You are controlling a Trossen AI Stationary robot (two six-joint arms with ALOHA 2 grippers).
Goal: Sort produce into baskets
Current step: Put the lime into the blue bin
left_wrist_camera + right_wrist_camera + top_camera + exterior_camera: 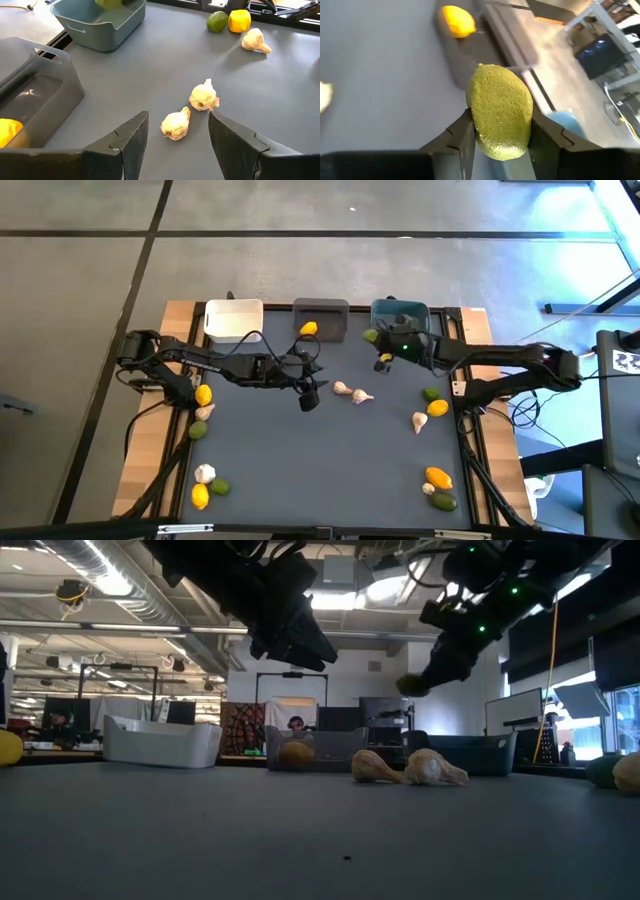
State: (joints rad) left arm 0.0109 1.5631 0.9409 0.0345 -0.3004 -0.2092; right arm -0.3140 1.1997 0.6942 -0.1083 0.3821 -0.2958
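Observation:
My right gripper (499, 131) is shut on a yellow-green lime (500, 112) and holds it in the air at the teal basket's (402, 313) left rim; in the high view the lime (370, 335) shows there. The dark grey basket (320, 313) has a lemon (308, 328) in it, and the white basket (233, 320) stands to its left. My left gripper (177, 120) hangs open above the table's middle. Two garlic bulbs (176, 125) (203, 96) lie on the table just beyond its fingertips, untouched. My right gripper pinches the lime by two opposite sides (476, 122) between its two fingers. The fingers slant downward, coming from the table's right side. The lime (408, 685) sits at the fingers' free ends, lifted clear of the table and the baskets.
Loose produce lies along the table's sides: a lemon (203, 394), garlic and lime at the left edge, another group (204, 480) at the near left, a lime (430, 393), lemon and garlic at the right, and more (438, 485) at the near right. The mat's middle holds two garlic bulbs.

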